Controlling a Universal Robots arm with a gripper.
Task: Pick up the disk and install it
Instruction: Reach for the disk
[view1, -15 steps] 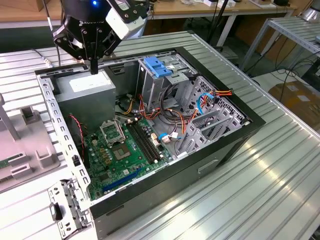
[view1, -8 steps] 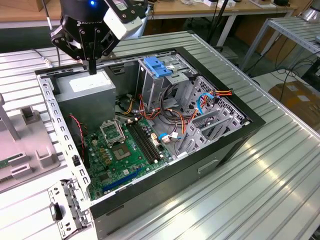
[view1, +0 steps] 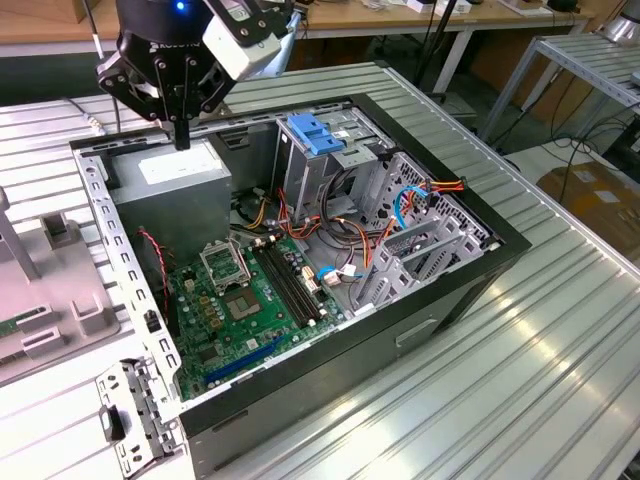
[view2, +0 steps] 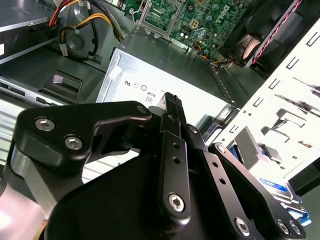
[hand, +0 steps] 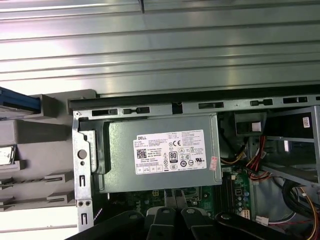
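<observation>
Exterior view: black gripper (view1: 180, 138) hangs just above grey sheet-metal power-supply box (view1: 165, 195), thin fingers pinched together, nothing between.
First wrist view: box flat, rectangular, white label on top. Blue-railed disk (hand: 17, 100) sits in grey stepped holder (hand: 31, 132), beyond perforated chassis wall (hand: 82, 170), well apart from box.
Second wrist view: disk label white, blue-striped.

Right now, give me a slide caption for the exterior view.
Gripper poised over the grey power supply inside the open computer case, motherboard exposed.
</observation>
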